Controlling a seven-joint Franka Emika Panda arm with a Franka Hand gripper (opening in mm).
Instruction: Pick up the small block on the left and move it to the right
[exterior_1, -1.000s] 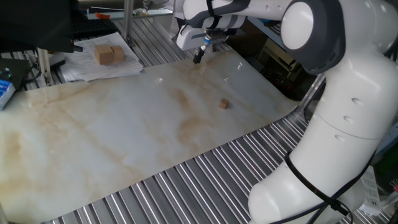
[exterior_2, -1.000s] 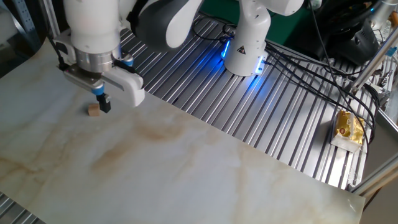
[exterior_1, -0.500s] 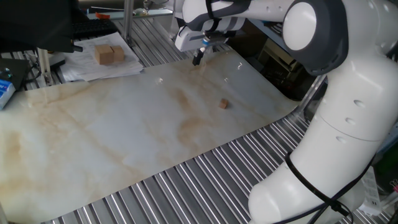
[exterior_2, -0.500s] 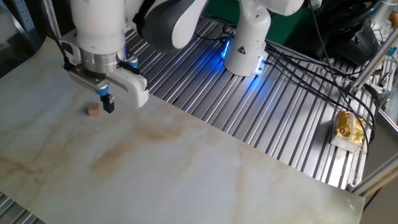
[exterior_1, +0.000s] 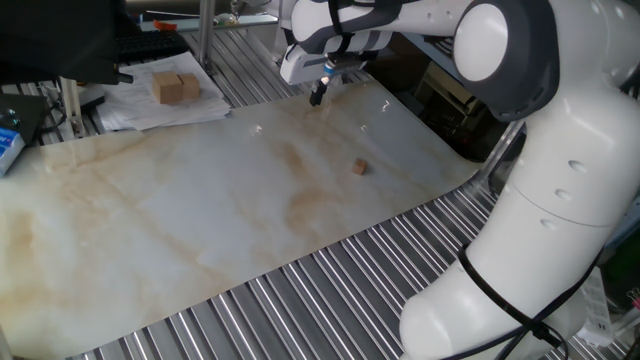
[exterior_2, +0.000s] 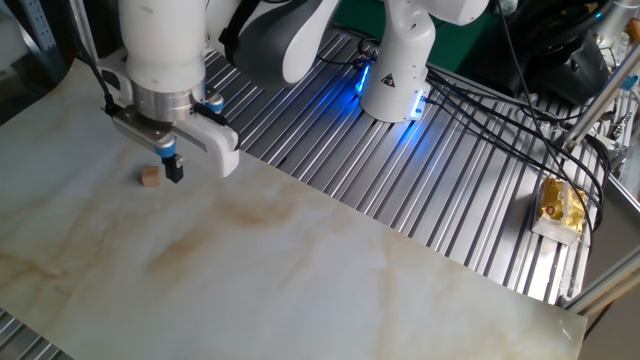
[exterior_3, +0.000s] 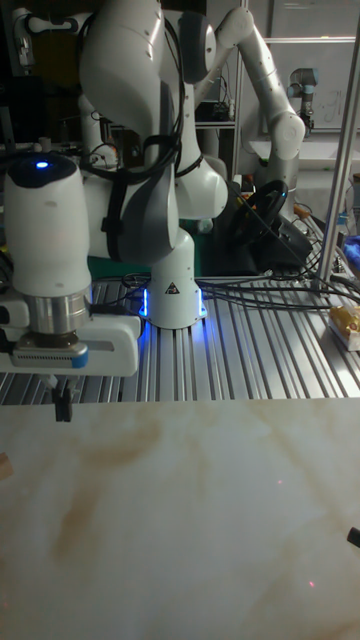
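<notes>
While the small block (exterior_2: 151, 177) sits untouched on the marbled tabletop (exterior_2: 300, 280), the gripper (exterior_2: 173, 169) hangs well above it and off to one side, probably lining up. Its fingers look pressed together, holding nothing.

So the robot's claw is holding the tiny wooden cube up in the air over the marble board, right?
Not quite. The gripper holds nothing. The small block lies on the marble board, well below the fingers and off to one side, as the other fixed view shows.
</notes>
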